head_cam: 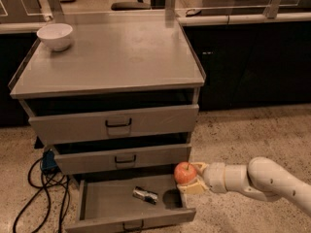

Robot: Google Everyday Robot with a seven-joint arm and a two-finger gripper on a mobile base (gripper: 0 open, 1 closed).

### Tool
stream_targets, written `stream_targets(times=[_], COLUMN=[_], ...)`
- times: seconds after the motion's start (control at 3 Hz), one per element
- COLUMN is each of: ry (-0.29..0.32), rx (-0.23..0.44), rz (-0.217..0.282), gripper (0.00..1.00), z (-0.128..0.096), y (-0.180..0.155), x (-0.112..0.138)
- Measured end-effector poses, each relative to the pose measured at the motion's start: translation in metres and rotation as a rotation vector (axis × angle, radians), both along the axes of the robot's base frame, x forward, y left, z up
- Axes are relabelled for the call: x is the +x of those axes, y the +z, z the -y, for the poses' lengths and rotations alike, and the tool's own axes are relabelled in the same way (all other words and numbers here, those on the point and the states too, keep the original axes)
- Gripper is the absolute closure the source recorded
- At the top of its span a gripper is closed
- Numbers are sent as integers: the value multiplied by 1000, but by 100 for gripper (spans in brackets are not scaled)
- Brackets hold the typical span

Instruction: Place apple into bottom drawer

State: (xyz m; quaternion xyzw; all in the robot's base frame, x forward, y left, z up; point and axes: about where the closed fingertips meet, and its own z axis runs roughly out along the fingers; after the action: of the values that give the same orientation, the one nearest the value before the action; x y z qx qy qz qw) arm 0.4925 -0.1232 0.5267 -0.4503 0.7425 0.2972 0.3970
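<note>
The red apple with a yellowish blush is held in my gripper, which reaches in from the right on a white arm. The apple hangs just above the right edge of the bottom drawer, which is pulled out and open. The gripper is shut on the apple, one pale finger above it and one below. The drawer is a shallow grey tray with a small dark handle on its front.
A small dark and silver object lies in the bottom drawer. A white bowl sits on the cabinet top. The two upper drawers are slightly open. Black cables and a blue plug lie on the floor at left.
</note>
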Motion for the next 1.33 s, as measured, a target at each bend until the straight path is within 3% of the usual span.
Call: stream_targets(times=[0.33, 0.67, 1.0, 1.33], ry=[27, 16, 11, -24], rx=[133, 181, 157, 74], rz=[-20, -71, -46, -24], gripper=[100, 100, 100, 100], z=[-34, -45, -44, -45], y=[-47, -81, -80, -113], x=[19, 8, 10, 18])
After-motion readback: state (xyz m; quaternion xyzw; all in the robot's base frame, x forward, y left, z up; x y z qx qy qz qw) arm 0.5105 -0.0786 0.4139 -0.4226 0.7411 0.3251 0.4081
